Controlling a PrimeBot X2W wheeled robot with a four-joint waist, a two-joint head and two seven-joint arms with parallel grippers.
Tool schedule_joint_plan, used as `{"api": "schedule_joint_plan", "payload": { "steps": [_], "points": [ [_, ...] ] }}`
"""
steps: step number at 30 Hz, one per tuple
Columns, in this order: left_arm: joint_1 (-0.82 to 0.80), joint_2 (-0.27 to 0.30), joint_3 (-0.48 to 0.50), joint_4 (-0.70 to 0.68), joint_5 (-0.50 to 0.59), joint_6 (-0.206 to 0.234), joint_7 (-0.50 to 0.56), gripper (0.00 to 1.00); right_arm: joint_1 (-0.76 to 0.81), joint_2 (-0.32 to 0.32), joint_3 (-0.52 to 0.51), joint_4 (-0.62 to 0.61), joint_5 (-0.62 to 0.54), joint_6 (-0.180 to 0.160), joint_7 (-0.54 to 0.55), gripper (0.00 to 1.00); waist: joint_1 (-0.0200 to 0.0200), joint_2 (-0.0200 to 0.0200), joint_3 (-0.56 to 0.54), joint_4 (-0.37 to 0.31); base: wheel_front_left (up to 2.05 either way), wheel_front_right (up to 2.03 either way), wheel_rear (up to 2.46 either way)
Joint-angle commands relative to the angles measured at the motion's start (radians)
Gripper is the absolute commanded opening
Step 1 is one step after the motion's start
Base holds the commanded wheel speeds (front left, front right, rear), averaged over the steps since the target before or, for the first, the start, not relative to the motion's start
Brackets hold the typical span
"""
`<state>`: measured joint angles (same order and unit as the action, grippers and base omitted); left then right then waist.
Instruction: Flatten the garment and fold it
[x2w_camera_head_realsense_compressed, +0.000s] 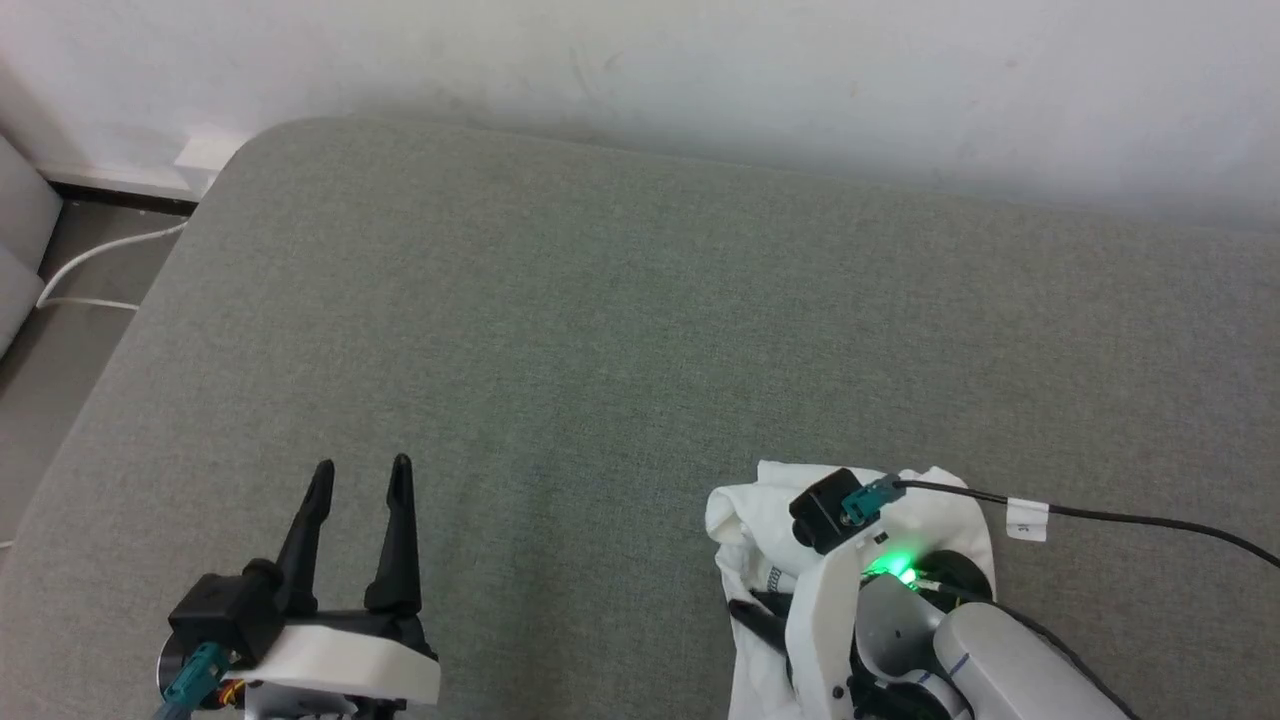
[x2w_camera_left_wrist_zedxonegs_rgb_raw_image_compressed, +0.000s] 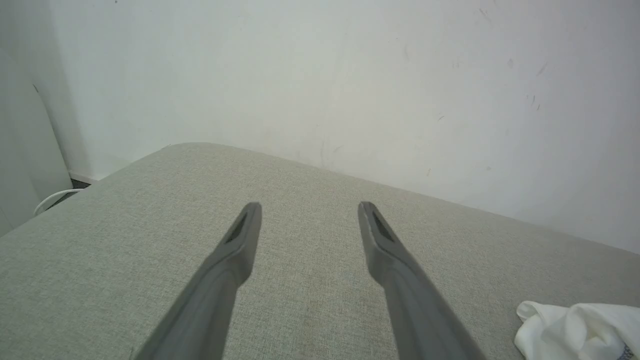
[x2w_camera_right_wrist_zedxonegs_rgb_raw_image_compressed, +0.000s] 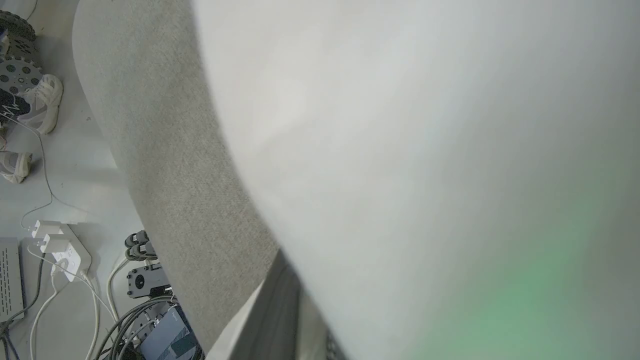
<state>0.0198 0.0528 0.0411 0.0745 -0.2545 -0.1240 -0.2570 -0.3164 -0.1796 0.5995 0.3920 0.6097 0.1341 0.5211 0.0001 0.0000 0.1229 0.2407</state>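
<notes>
The garment (x2w_camera_head_realsense_compressed: 752, 520) is a bunched white heap at the near right of the grey cushion (x2w_camera_head_realsense_compressed: 600, 300), lying under and around my right gripper. My right gripper (x2w_camera_head_realsense_compressed: 760, 620) is buried in the cloth, with both dark fingers showing, and it looks shut on the fabric. In the right wrist view the garment (x2w_camera_right_wrist_zedxonegs_rgb_raw_image_compressed: 425, 150) lies blurred right over the lens, beside one grey finger (x2w_camera_right_wrist_zedxonegs_rgb_raw_image_compressed: 282, 305). My left gripper (x2w_camera_head_realsense_compressed: 361, 466) is open and bare over the cushion at the near left. From the left wrist, the left gripper (x2w_camera_left_wrist_zedxonegs_rgb_raw_image_compressed: 310, 207) points at the wall, and the garment (x2w_camera_left_wrist_zedxonegs_rgb_raw_image_compressed: 565, 330) sits low right.
A white wall (x2w_camera_head_realsense_compressed: 700, 60) backs the cushion. A white cable (x2w_camera_head_realsense_compressed: 90, 265) runs on the floor past the cushion's left edge. A black cable (x2w_camera_head_realsense_compressed: 1150, 520) trails from my right wrist. Below the cushion's near edge lie a power strip (x2w_camera_right_wrist_zedxonegs_rgb_raw_image_compressed: 65, 250), shoes (x2w_camera_right_wrist_zedxonegs_rgb_raw_image_compressed: 42, 100) and an electronics box (x2w_camera_right_wrist_zedxonegs_rgb_raw_image_compressed: 165, 340).
</notes>
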Motion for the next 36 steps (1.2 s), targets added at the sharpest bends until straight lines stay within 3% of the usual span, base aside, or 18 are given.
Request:
{"api": "schedule_joint_plan", "payload": {
  "steps": [1, 6, 11, 20, 23, 27, 30, 35, 36],
  "points": [
    [-0.011, -0.003, 0.002, 0.007, -0.003, -0.007, -0.005, 1.0, -0.005, -0.012, 0.01, 0.024, 0.012, -0.003, -0.021, 1.0, -0.0001, 0.0, -0.011, -0.007, 0.0, 0.0, 0.0],
    [-0.004, 0.0, 0.009, 0.015, 0.008, -0.007, -0.005, 1.0, -0.022, -0.047, 0.055, -0.021, 0.034, -0.003, -0.101, 1.0, -0.0001, 0.0, -0.059, -0.032, 0.0, 0.0, 0.0],
    [0.018, 0.008, 0.019, 0.012, 0.014, -0.007, -0.005, 1.0, -0.031, -0.11, 0.035, -0.138, 0.038, -0.003, -0.131, 1.0, -0.0001, 0.0, -0.117, -0.074, 0.0, 0.0, 0.0],
    [0.041, 0.005, 0.019, -0.039, 0.022, -0.007, -0.005, 1.0, 0.007, -0.227, -0.215, -0.374, -0.105, -0.003, -0.263, 1.0, -0.0001, 0.0, -0.141, -0.144, 0.0, 0.0, 0.0],
    [0.036, 0.004, 0.015, -0.056, 0.025, -0.007, -0.005, 1.0, 0.046, -0.265, -0.327, -0.407, -0.246, -0.003, -0.356, 1.0, -0.0001, 0.0, -0.128, -0.155, 0.0, 0.0, 0.0],
    [0.031, 0.002, 0.021, -0.08, 0.025, -0.007, -0.005, 1.0, 0.14, -0.205, -0.497, -0.44, -0.382, -0.003, -0.48, 1.0, -0.0001, 0.0, -0.108, -0.164, 0.0, 0.0, 0.0],
    [0.032, 0.001, 0.023, -0.094, 0.027, -0.007, -0.005, 1.0, 0.216, -0.12, -0.604, -0.475, -0.445, -0.003, -0.569, 1.0, -0.0001, 0.0, -0.093, -0.166, 0.0, 0.0, 0.0],
    [0.042, 0.0, 0.01, -0.115, 0.081, -0.007, -0.005, 1.0, 0.333, 0.017, -0.68, -0.536, -0.481, -0.003, -0.669, 1.0, -0.0001, 0.0, -0.077, -0.161, 0.0, 0.0, 0.0],
    [0.042, 0.0, 0.01, -0.115, 0.081, -0.007, -0.005, 1.0, 0.333, 0.017, -0.68, -0.536, -0.481, -0.003, -0.669, 1.0, -0.0001, 0.0, -0.077, -0.161, 0.0, 0.0, 0.0]
  ]
}}
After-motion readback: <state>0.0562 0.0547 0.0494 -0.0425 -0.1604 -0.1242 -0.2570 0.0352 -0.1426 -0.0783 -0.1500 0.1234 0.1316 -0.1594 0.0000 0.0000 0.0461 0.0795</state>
